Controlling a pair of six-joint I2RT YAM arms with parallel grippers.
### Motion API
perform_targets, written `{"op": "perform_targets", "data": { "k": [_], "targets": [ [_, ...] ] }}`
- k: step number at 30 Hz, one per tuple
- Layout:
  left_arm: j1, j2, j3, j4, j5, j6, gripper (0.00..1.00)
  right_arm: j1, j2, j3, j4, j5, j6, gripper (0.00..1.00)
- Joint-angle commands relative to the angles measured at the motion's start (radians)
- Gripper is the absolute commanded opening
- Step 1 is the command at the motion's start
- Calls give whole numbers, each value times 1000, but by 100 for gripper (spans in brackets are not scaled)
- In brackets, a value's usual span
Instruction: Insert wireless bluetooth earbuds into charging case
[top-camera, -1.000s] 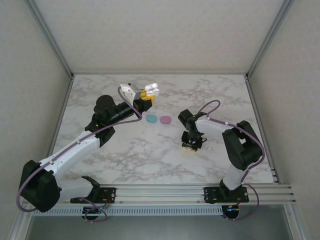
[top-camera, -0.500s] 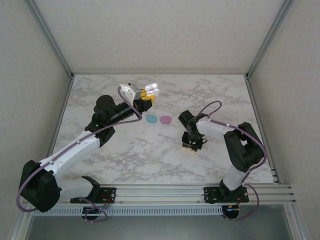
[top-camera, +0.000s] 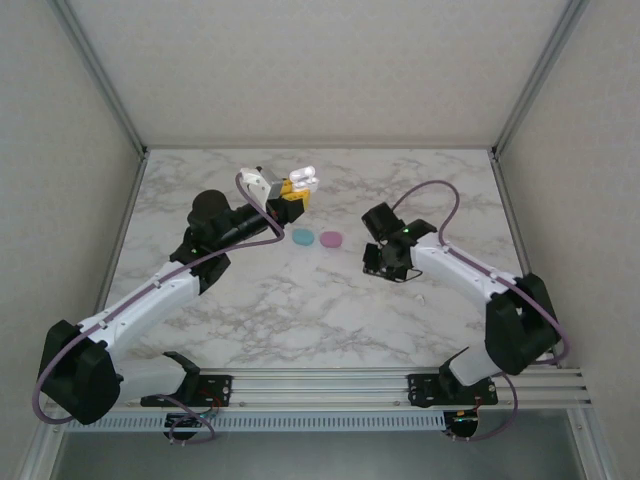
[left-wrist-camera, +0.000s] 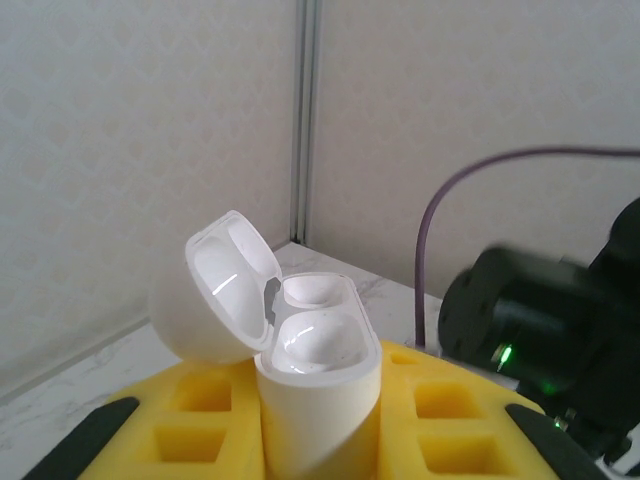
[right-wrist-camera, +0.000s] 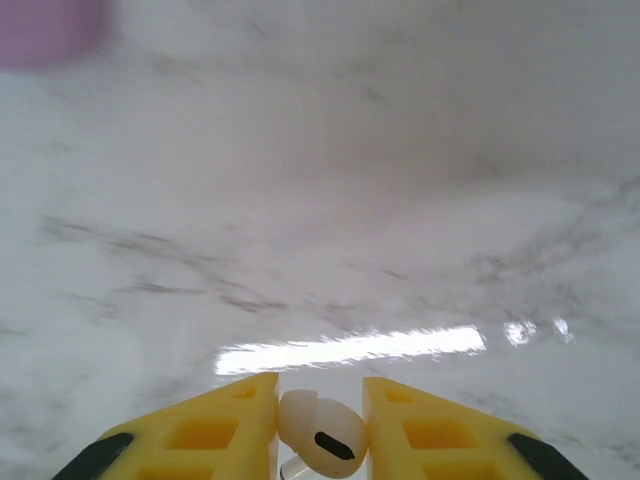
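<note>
– white case (left-wrist-camera: 318, 380), lid (left-wrist-camera: 215, 300) swung open to the left, stands upright in the left pincer (left-wrist-camera: 320, 430), which is clamped on its lower body. two glossy cups face up.
– and from above?
– the left pincer (top-camera: 297, 186) holds the case (top-camera: 306, 176) over the far part of the marble desk (top-camera: 300, 320), left of centre.
– where is the bud?
– a white bud (right-wrist-camera: 318, 432) with a black oval patch is pinched between the yellow fingers (right-wrist-camera: 215, 430) of the right pincer (right-wrist-camera: 320, 425), above the desk (right-wrist-camera: 320, 200).
– how do the two arms stand?
– the right pincer (top-camera: 385, 262) hangs right of centre, well apart from the case. between the pincers a teal oval (top-camera: 302, 237) and a pink oval (top-camera: 331, 239) lie side by side on the desk, teal on the left.
– anything else down there?
– a white speck (top-camera: 420, 297) lies on the desk near the right pincer, on its near side. it is too small to tell what it is.
</note>
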Motion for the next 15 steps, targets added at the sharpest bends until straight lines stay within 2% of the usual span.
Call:
{"op": "perform_targets", "data": {
  "k": [1,8,15],
  "targets": [
    [11,25,19,-10,28,-7,0,8,-78,118,2,58,-176,26],
    [5,85,45,1,82,-32,0,11,-110,365,21,72,-421,26],
    [-10,113,72,-2,111,-35,0,36,-86,497,104,22,-543,26]
  ]
}}
